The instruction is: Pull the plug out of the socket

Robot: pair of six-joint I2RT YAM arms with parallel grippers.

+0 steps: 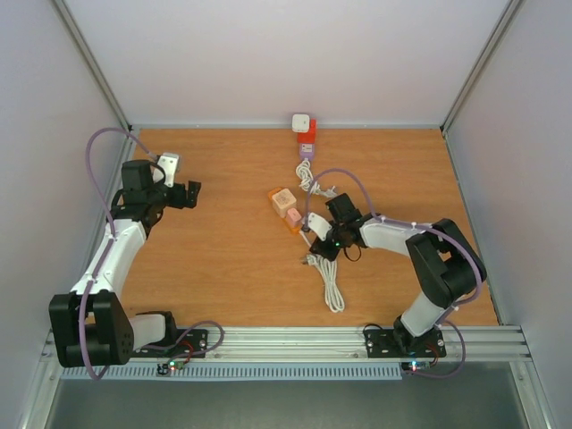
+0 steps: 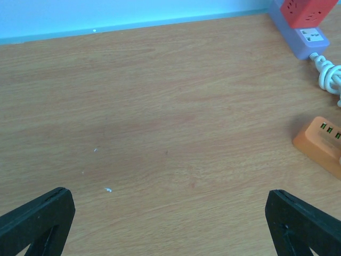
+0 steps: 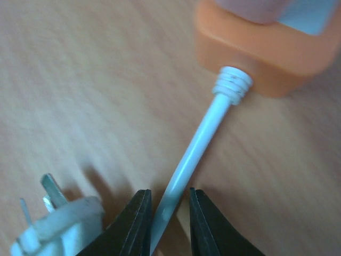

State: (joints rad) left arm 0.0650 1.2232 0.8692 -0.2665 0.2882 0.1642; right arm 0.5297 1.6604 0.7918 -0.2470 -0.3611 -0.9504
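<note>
The orange power strip (image 1: 284, 207) lies mid-table with a cream plug (image 1: 282, 197) and a pink plug (image 1: 293, 217) in its sockets. Its near end (image 3: 261, 48) fills the top of the right wrist view, and its white cable (image 3: 205, 133) runs out toward me. My right gripper (image 1: 314, 234) sits just in front of that end. Its jaws (image 3: 169, 218) stand narrowly apart astride the cable, with a gap on the right side. A loose white plug (image 3: 56, 224) with bare prongs lies left of the fingers. My left gripper (image 1: 185, 194) is wide open and empty (image 2: 170, 224) over bare wood, far left.
A red and purple power strip (image 1: 306, 138) with a white adapter (image 1: 301, 121) lies against the back wall, also in the left wrist view (image 2: 303, 21). A coiled white cable (image 1: 332, 290) lies toward the front. Walls enclose the table on three sides.
</note>
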